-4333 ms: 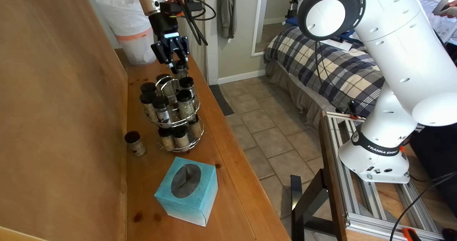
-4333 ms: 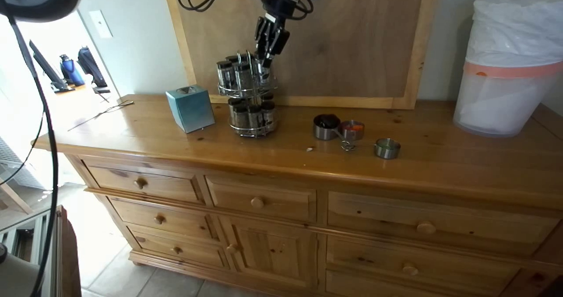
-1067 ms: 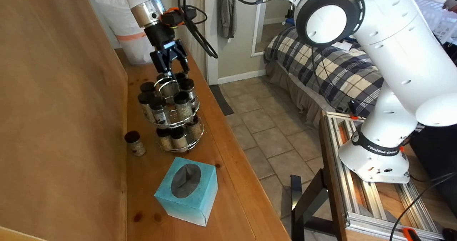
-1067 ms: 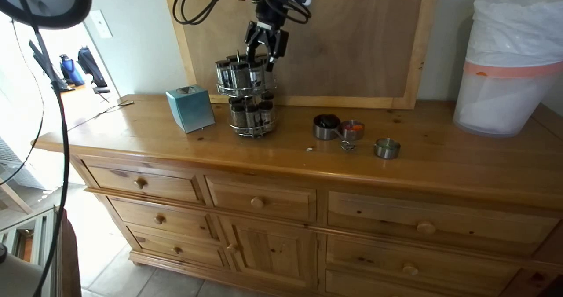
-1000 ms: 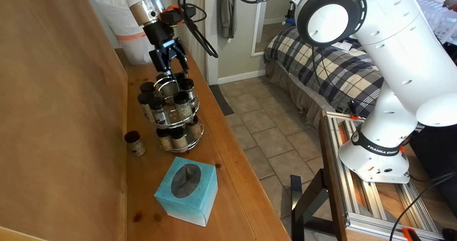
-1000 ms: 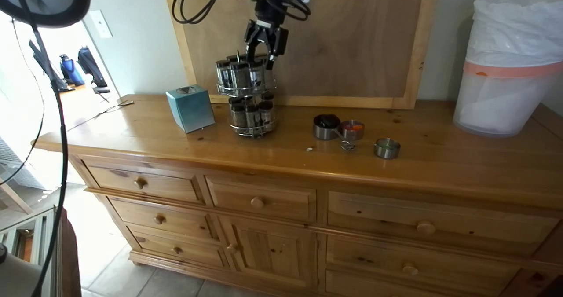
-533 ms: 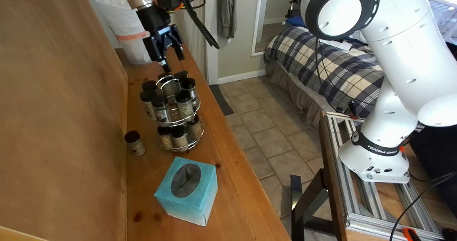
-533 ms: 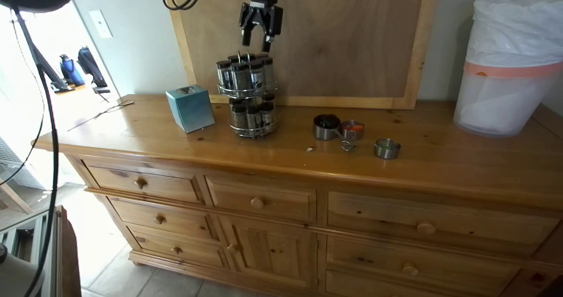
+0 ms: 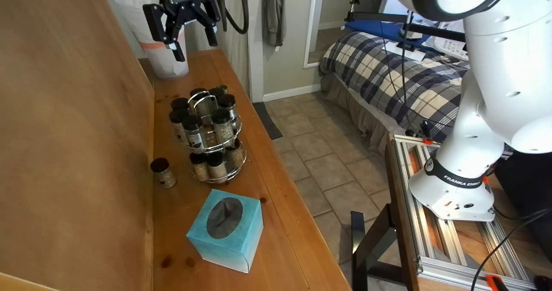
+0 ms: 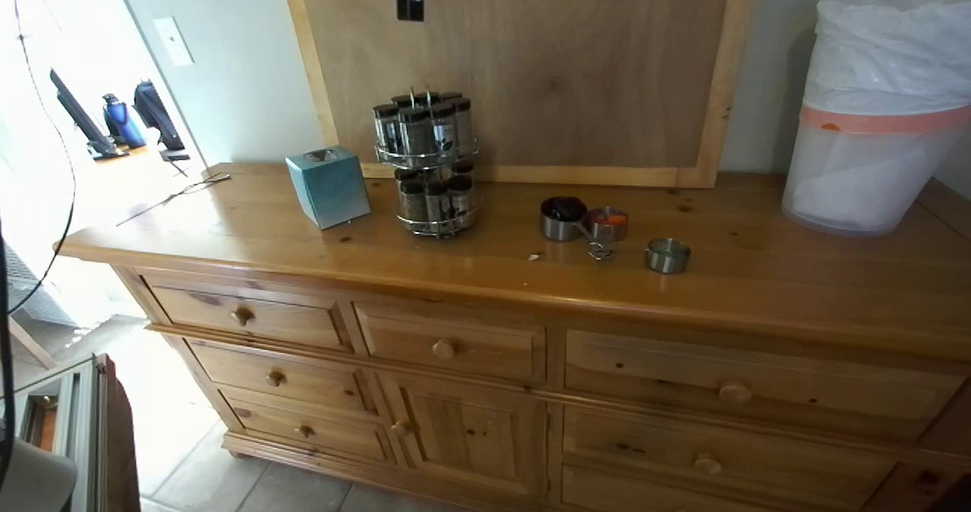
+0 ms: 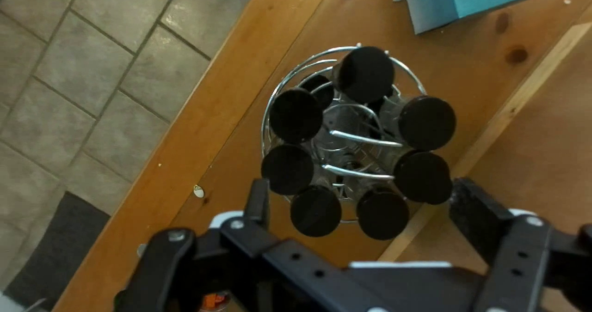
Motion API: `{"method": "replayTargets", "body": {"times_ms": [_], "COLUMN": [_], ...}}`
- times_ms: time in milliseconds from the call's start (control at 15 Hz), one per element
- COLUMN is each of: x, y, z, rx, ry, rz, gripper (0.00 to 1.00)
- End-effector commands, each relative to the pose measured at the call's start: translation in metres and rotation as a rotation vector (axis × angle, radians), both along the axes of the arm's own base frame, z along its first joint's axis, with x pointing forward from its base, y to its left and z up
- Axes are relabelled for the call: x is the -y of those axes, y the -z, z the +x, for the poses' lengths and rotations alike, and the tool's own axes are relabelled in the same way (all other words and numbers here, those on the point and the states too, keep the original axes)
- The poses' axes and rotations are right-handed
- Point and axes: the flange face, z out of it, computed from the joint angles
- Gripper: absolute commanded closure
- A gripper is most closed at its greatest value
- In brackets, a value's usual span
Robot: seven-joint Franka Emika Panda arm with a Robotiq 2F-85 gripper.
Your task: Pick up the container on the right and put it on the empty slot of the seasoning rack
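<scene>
The container [image 10: 463,123], a clear jar with a dark lid, stands in the upper tier of the rack [image 10: 426,161], on the side that faces the cups [image 10: 561,230]. The rack is of shiny wire, in two tiers with a loop handle on top, and rests on the dresser [image 10: 470,269]; more dark-lidded jars [image 10: 414,131] stand in both tiers. Above the rack, well apart from every lid, hangs the gripper [image 9: 195,49], its two fingers spread wide with a broad gap between; in the wrist view the lids show beyond the fingertips. A loose jar [image 9: 165,176], dark-lidded too, stands upright near the rack, between it and the board [image 9: 77,131]. The box [image 10: 330,190], teal and with an oval hole in its top, sits near the rack on the side away from the cups. The cups are metal, three in all: the nearest to the rack holds something dark, the next something orange, and what lies in the farthest is too small to make out. Past them from the rack is the bin [image 10: 846,167], with a white liner and an orange band. Across the floor [image 9: 319,161] from the rack stands the arm's base [image 9: 457,200], and the bed [image 9: 388,79], under a plaid cover, is on that side too.
</scene>
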Motion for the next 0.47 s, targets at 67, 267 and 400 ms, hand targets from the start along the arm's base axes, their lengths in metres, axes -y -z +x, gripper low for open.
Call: {"method": "replayTargets", "body": {"times_ms": [67, 267, 400], "x": [-0.032, -0.038, -0.038], "y": [-0.031, -0.034, -0.038], "z": [-0.045, -0.04, -0.05], "rx": [0.065, 0.057, 0.06], "ry": [0.216, 0.196, 0.213], "rz": [-0.095, -0.104, -0.123], "gripper": [0.0, 0.0, 0.0]}}
